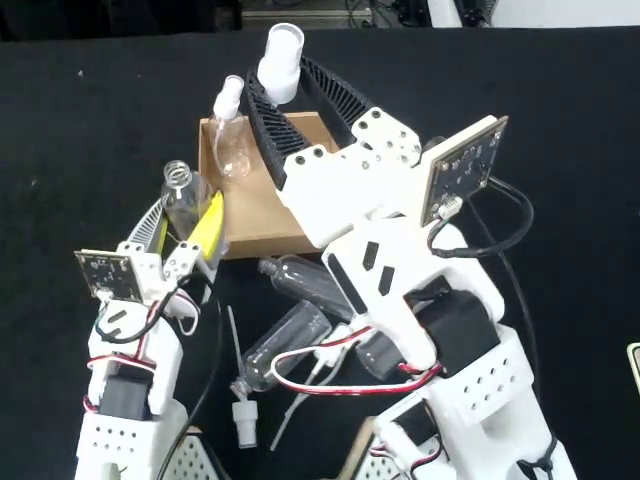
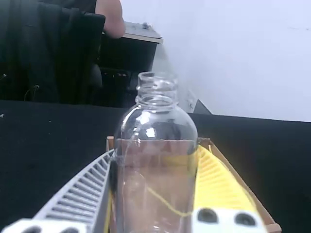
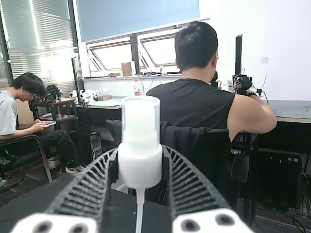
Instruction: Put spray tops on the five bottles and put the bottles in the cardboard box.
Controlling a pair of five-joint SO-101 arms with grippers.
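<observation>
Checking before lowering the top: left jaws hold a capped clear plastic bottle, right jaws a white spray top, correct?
No. The clear plastic bottle in the left jaws has an open neck, per the left wrist view; right jaws do hold the white spray top.

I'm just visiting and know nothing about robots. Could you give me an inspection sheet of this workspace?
Surface: black table, no spills seen.
Job's things: cardboard box holds one topped bottle; bare bottles and loose spray tops lie near the arms.
Clutter: pale object at table edge, unidentifiable.
End effectors: left end effector shut on open bottle; right end effector shut on spray top.
Cables: wires along both arms.
Surroundings: windows behind.
</observation>
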